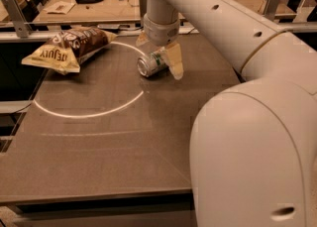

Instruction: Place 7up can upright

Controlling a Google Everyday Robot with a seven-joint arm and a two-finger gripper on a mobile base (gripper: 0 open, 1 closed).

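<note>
The 7up can [150, 64], silver with green markings, lies on its side on the dark table [99, 151], its shiny end facing front-left. My gripper [159, 60] reaches down from above and straddles the can. One tan finger [174, 62] stands against the can's right side, and the other finger [143, 38] shows behind it at the upper left. The jaws stand open around the can, which rests on the table.
A brown-and-yellow chip bag [69, 47] lies at the table's back left. A white arc [89, 114] is drawn on the tabletop. My large arm body [252, 137] fills the right side and hides that part of the table. A second table [94, 3] stands behind.
</note>
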